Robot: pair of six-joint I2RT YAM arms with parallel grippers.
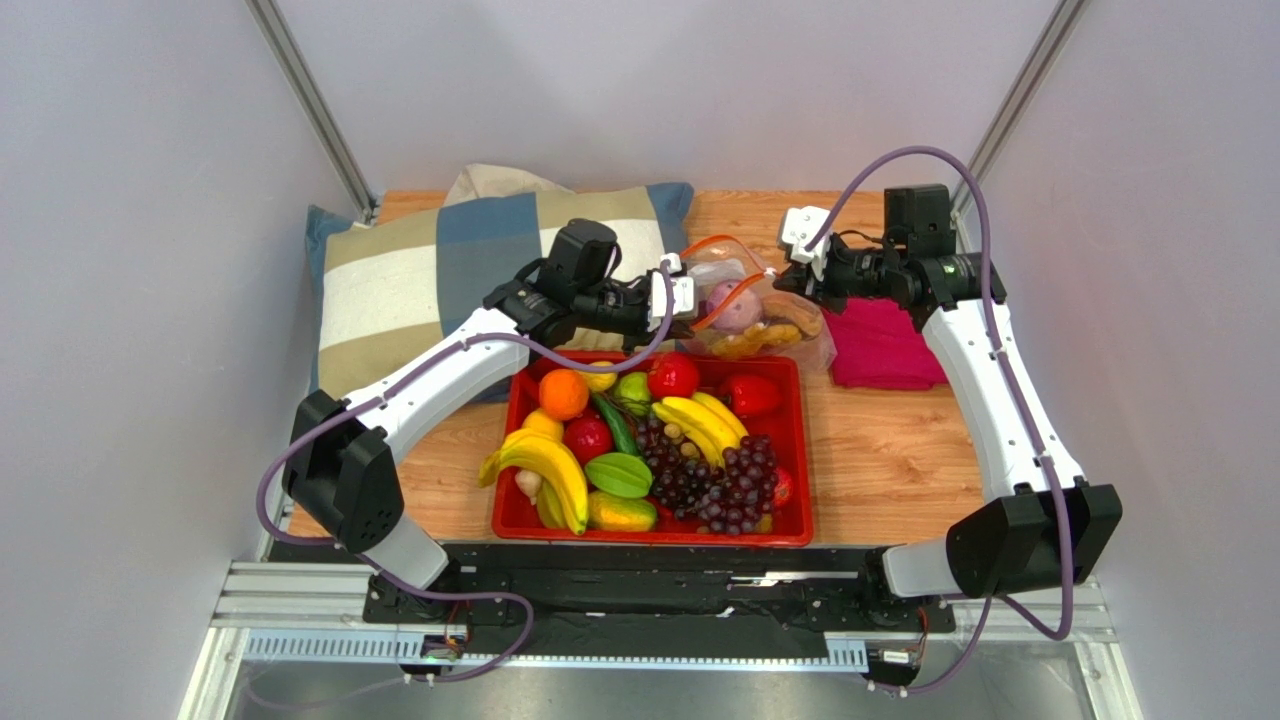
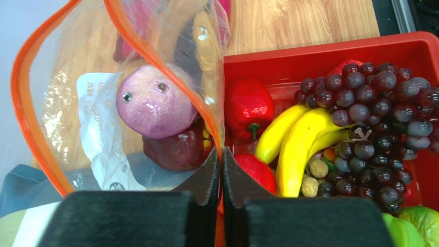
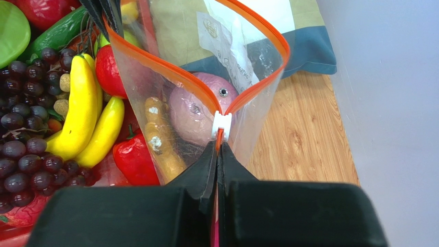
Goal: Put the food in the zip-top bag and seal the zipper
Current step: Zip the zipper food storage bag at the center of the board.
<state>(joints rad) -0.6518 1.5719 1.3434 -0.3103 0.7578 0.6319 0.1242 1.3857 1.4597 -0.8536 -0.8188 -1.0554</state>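
**Zip-top bag pinched at both ends, mouth unsealed**

L tool [image 2: 221, 154]: jaws fully shut, pinching one end of the zip-top bag [image 2: 67, 103] at its mouth.
R tool [image 3: 216, 149]: jaws fully shut on the zipper [image 3: 165, 69], just below its white slider [image 3: 222, 125].
Bag pos.: held between both tools, above the far rim of the red tray [image 1: 646, 536], nr the pillow [image 1: 421, 270] and magenta cloth [image 1: 879, 345].
Orientation: mouth's long axis runs tool to tool, across the desk [image 1: 887, 450]. Mouth gapes in a lens shape.
Contents: onion ball [image 2: 152, 103] resting on the maroon slice [image 2: 175, 149], both inside the bag.
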